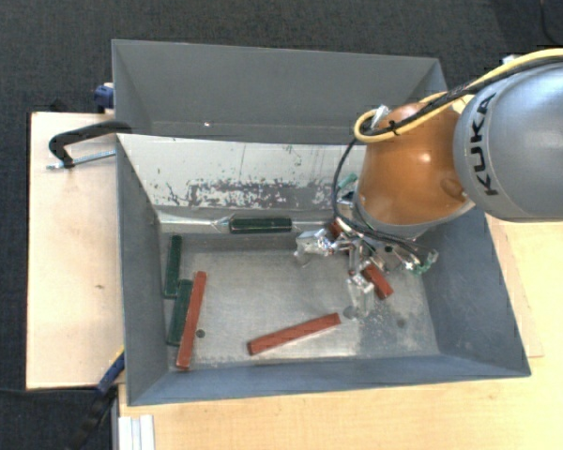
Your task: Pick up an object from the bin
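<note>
Gripper (361,284) work at this moment is in the right half of the bin (469,345), low over the floor and near the right wall. The arm reaches in from the right and bends down steeply, so its orange cover (403,176) hangs above the back right part of the bin and the wrist points nearly straight down. This pose probably suits a grasp from above.

A long red bar (294,334) lies flat and slanted on the floor, and its right end is just beside the gripper's lowest tip. A short red piece (380,283) shows close against the metal parts of the gripper. Whether it is pinched there or only lies behind them is not clear. Whether the fingers are spread or pressed together cannot be told either.

Other things are well apart from the gripper, except a dark green bar (260,224) that rests along the foot of the back wall. Two green bars (174,262) and another red bar (191,319) lie together by the left wall, perhaps because loose things slide to the edges.
</note>
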### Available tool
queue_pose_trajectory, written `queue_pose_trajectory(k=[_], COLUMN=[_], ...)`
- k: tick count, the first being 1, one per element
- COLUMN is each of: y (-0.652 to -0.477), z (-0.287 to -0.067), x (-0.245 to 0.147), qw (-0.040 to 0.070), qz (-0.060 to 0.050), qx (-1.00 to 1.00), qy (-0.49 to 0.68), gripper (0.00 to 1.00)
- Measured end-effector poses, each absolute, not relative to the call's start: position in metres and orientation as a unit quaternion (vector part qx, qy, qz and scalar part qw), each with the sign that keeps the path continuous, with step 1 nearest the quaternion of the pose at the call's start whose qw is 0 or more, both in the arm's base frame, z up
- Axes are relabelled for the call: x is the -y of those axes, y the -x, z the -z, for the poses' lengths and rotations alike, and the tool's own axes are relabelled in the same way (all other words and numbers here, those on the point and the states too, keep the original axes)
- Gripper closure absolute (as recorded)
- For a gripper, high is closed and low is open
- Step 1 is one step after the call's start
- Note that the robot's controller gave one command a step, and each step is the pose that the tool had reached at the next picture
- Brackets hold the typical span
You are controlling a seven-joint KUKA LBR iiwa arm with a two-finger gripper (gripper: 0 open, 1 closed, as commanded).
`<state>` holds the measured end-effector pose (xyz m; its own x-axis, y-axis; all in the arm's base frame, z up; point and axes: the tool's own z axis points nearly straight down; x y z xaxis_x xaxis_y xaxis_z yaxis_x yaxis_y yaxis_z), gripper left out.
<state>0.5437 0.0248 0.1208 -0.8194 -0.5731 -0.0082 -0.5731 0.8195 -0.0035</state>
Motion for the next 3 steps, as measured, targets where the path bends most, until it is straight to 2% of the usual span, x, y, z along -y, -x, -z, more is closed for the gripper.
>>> queue_pose_trajectory(k=[1,2,3], y=[-0.513,-0.495,-0.495], z=[-0.087,-0.072,-0.072], x=[-0.031,-0.039,-0.039], qw=[0.002,0.004,0.004], qz=[0.0,0.001,0.001], qx=[-0.956,-0.859,-0.859], qy=[0.294,0.512,0.512], gripper=[0.0,1.0,1.0])
